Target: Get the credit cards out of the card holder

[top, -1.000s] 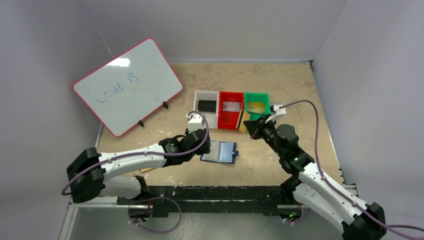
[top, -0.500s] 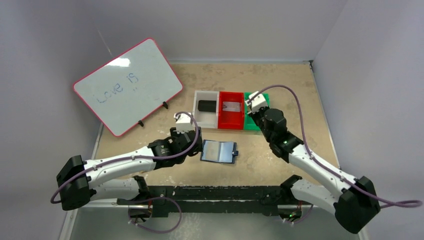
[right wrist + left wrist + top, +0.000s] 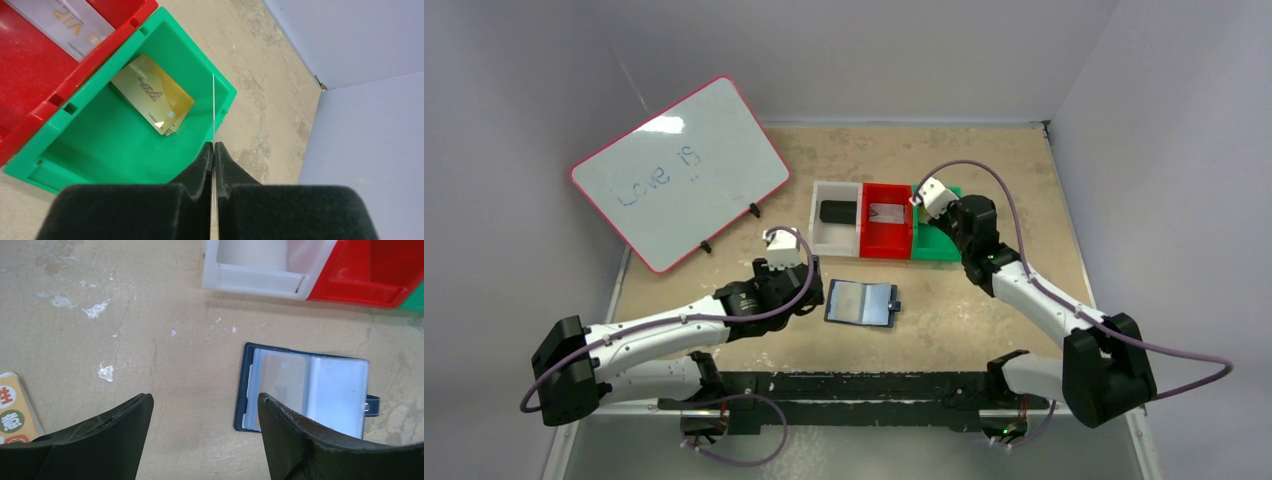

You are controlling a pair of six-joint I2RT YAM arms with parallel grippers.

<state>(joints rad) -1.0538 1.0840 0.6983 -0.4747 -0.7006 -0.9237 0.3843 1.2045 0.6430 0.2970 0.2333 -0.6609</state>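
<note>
Open navy card holder (image 3: 861, 302) btwn 2 arms, R claw (image 3: 924, 214) over green bin (image 3: 942, 247)

Bare tabletop (image 3: 175, 370) separates the left hand (image 3: 203, 407) from the card holder (image 3: 305, 390); the white bin (image 3: 252, 279) stands beyond, seemingly apart.

The card holder (image 3: 305, 387) has glossy clear plastic sleeves

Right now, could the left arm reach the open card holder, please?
Probably yes. The left claw is open, with the card holder lying open close by and nothing between them. The right claw, shut on a credit card, is away over the green bin.
</note>
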